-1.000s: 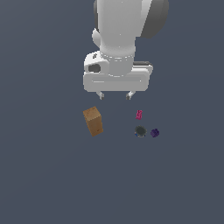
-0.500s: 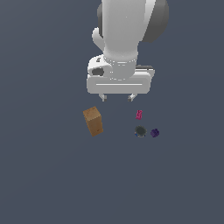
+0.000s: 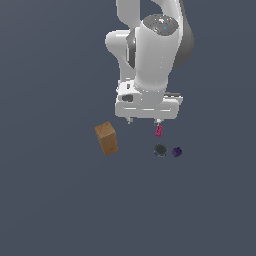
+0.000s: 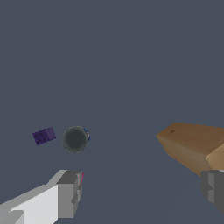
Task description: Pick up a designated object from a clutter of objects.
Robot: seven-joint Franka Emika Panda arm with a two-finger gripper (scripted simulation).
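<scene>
Magenta block (image 3: 159,131): tiny, pink-magenta, upright and narrow, far smaller than the tan-brown box (image 3: 106,138). It sits just right of frame centre in the exterior view, directly under one fingertip of the gripper (image 3: 144,120). Jaws spread wide, holding nothing. Just below the block, a dark round object (image 3: 160,150) and beside it a small purple object (image 3: 176,151). Table (image 3: 55,200) plain slate-grey. Wrist view shows only a pink sliver (image 4: 82,176) behind a finger.
</scene>
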